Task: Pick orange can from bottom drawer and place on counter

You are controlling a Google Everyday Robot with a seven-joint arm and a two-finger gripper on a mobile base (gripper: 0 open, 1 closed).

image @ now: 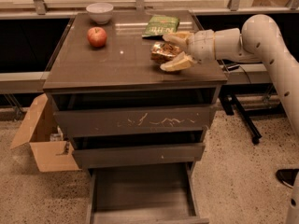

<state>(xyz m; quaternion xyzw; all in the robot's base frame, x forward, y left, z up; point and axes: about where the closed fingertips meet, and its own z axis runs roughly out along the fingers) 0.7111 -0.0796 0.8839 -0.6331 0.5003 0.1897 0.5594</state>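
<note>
Counting on the one counter [117, 66]: one apple [97, 36], one bowl [100, 12], one green snack bag [161, 25], one orange can [161, 52]. One gripper [167, 53], at the counter's right side, opening around that can. Three drawers [135, 120] below, bottom drawer [140, 192] among them. One cardboard box [44, 136] on the floor.
</note>
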